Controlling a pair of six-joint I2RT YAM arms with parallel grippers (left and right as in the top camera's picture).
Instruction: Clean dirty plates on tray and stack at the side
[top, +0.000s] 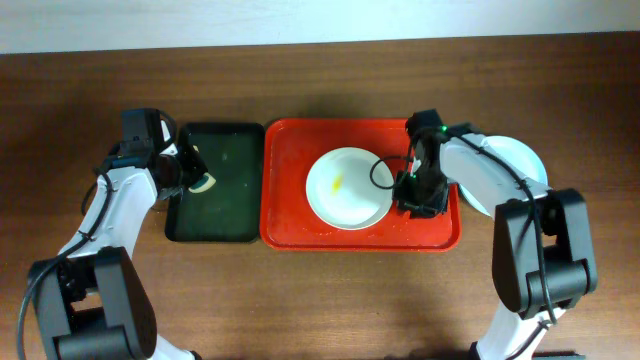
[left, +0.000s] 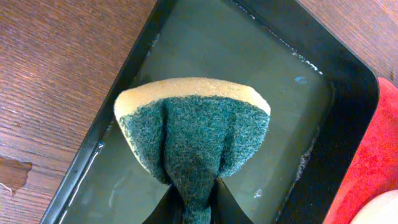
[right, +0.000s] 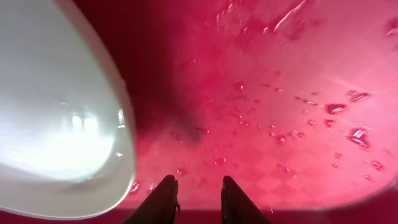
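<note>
A white plate with a small yellow smear lies in the middle of the red tray. My right gripper sits low over the tray just right of that plate. In the right wrist view its fingers stand apart with nothing between them above the wet tray floor, and the plate's rim lies to their left. A pale plate rests on the table right of the tray, partly under the right arm. My left gripper is shut on a green-and-yellow sponge.
A dark green tray holding a film of water sits left of the red tray, and the sponge hangs over it. Brown wooden table surrounds both trays. Water droplets dot the red tray's floor.
</note>
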